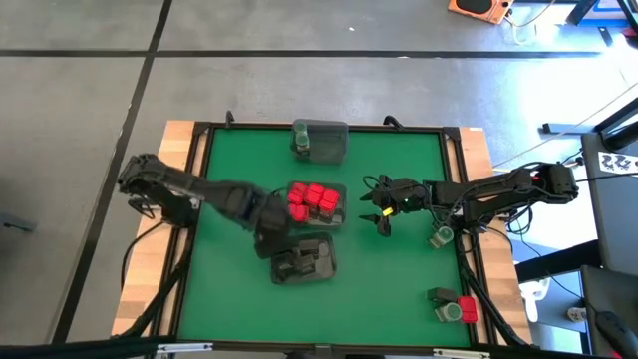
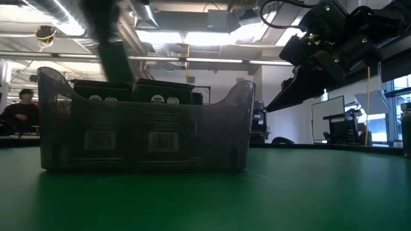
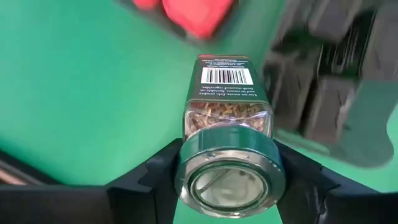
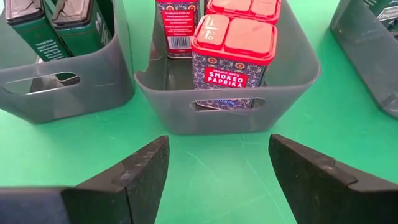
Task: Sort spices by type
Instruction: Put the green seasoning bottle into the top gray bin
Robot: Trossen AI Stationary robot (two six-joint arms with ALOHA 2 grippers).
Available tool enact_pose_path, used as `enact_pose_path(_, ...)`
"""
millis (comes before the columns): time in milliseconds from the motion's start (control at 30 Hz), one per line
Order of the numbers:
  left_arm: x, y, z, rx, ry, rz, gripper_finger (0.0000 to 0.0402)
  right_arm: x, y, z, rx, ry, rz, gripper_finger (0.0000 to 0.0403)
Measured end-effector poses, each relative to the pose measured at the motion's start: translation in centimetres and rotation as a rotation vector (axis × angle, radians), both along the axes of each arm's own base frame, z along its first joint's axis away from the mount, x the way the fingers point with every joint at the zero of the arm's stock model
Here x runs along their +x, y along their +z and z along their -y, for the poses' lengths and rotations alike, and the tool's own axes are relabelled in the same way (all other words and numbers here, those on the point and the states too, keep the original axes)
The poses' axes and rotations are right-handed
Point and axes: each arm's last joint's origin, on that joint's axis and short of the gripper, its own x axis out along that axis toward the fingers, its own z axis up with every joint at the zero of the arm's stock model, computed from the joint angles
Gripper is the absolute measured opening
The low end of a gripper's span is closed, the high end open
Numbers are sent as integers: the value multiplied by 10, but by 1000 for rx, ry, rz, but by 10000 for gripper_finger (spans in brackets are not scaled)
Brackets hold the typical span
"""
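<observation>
My left gripper [image 1: 271, 234] hangs over the mat between the tray of red tins [image 1: 317, 202] and the tray of dark tins [image 1: 304, 261], shut on a green-lidded glass jar [image 3: 227, 93] of brown spice. My right gripper [image 1: 384, 211] waits open and bare at mid-right; in its wrist view its fingers [image 4: 143, 171] face the red-tin tray [image 4: 227, 115]. A third tray [image 1: 321, 140] with one green-lidded jar stands on the mat at the far edge. In the low view the dark-tin tray [image 2: 144, 135] fills the left. My left gripper pinches the jar by its green lid [image 3: 186, 168], one finger [image 3: 152, 180] on either side. The fingers come from above, pointing down. The jar hangs below them, bottom down with its barcode label showing, lifted clear of the mat.
Loose spices lie on the right side: a jar [image 1: 442, 237] close to the right arm, and a dark tin, a red tin and a green-lidded jar [image 1: 454, 305] at the near right corner. Wooden rims border the green mat [image 1: 229, 309].
</observation>
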Motion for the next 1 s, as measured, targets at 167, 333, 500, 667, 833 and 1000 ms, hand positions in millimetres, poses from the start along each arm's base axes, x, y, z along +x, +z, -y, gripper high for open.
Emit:
enact_pose_path(167,13,29,-39,76,-42,89,195,0,0,0,-25,17,-1,276)
enact_pose_path(333,19,57,-78,178,-77,177,195,0,1,1,-72,22,2,276)
enact_pose_path(500,28,75,-117,258,-123,255,195,0,0,2,-94,-5,-1,276)
enact_pose_path(667,46,75,-156,312,-163,209,195,0,0,2,-93,-5,-2,276)
enact_pose_path(833,69,71,-196,355,-188,175,195,0,0,2,-97,-3,-4,276)
enact_pose_path(1000,92,58,-232,340,-226,195,195,-1,-1,2,-99,0,-19,276)
